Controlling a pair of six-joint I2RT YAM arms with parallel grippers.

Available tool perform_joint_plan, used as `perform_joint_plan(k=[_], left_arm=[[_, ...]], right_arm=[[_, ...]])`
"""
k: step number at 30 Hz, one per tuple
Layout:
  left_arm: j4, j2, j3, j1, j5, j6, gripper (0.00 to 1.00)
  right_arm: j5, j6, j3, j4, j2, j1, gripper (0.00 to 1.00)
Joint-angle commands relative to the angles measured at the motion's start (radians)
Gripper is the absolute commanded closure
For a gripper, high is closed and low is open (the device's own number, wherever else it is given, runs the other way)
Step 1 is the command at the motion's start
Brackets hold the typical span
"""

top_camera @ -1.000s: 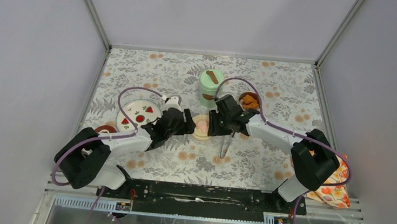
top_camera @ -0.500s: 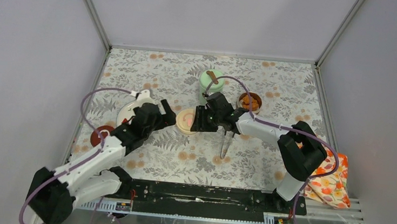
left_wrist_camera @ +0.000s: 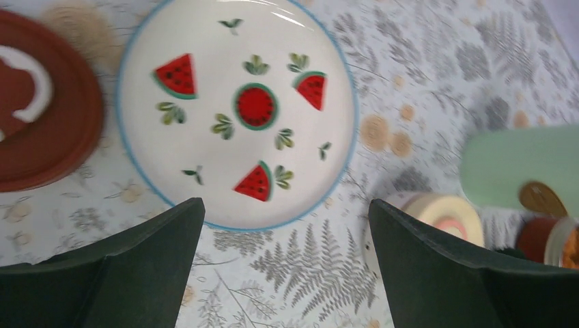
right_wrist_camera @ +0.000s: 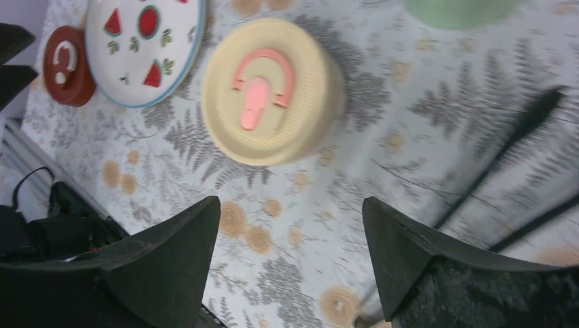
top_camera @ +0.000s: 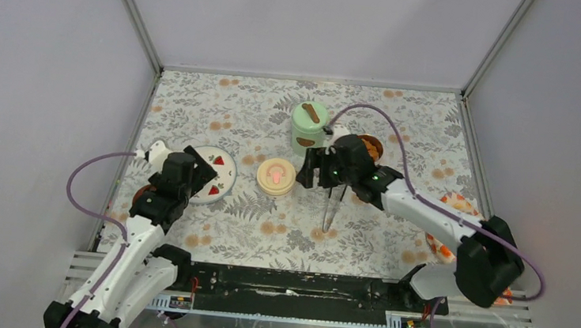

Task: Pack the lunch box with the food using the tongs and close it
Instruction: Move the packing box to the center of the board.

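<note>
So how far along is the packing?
Done: cream-lid bowl is closed, jar is lidded, plate is bare. In hand: nothing; left gripper and right gripper open, tongs lie loose. Left: orange-chunk bowl is uncovered; red lid lies beside the plate.

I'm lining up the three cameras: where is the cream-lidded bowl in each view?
Top external: cream-lidded bowl at centre, right of the watermelon plate.
Left wrist: bowl lower right, plate upper left.
Right wrist: bowl upper centre, plate upper left.
Shared landmark: the watermelon plate.
</note>
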Motion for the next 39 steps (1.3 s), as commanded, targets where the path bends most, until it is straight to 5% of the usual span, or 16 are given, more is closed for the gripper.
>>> perform_joint_plan(k=[1, 9, 14, 23, 39], left_arm=[[-0.086, 0.023, -0.009, 0.116, -0.027, -0.057, 0.02], [-0.103, 0.158, 0.011, 0.494, 0.074, -0.034, 0.02], [-0.124, 0.245, 0.029, 0.644, 0.068, -0.05, 0.02], [-0.113, 0.23, -0.043, 0.775, 0.016, -0.132, 0.14], [0.069, 0.369, -0.155, 0.832, 0.275, -0.108, 0.48]], right_arm=[[0.083, -0.065, -0.113, 0.014, -0.134, -0.083, 0.14], [0.173, -0.106, -0.277, 0.064, -0.289, -0.139, 0.0], [0.271, -0.111, -0.341, 0.112, -0.356, -0.15, 0.0], [0.296, -0.105, -0.382, 0.143, -0.406, -0.151, 0.0], [0.312, -0.109, -0.375, 0.132, -0.398, -0.151, 0.0]])
